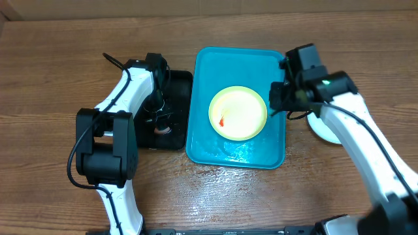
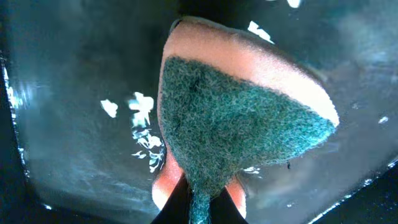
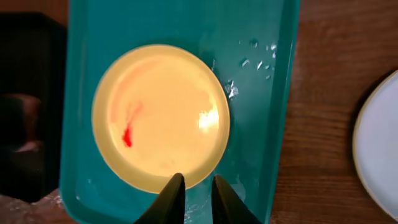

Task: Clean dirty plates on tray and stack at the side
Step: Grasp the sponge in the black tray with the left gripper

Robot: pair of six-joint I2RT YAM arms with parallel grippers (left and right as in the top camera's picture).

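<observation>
A pale yellow plate [image 1: 238,113] with a red-orange smear lies in the turquoise tray [image 1: 208,149]. In the right wrist view the plate [image 3: 160,117] fills the tray's [image 3: 264,93] left half. My right gripper [image 3: 198,182] hovers over the plate's near rim, its jaws a narrow gap apart with nothing between them; from overhead the right gripper [image 1: 273,99] is at the plate's right edge. My left gripper [image 2: 198,208] is shut on an orange sponge with a green scouring face [image 2: 236,124], down inside the black tray [image 1: 179,85]. A white plate [image 1: 324,129] lies on the table right of the tray.
The black tray [image 2: 62,124] is wet, with water glints around the sponge. Water drops lie on the turquoise tray's floor. The white plate [image 3: 380,149] sits on the bare wood past the tray's right rim. Wooden table surrounds both trays.
</observation>
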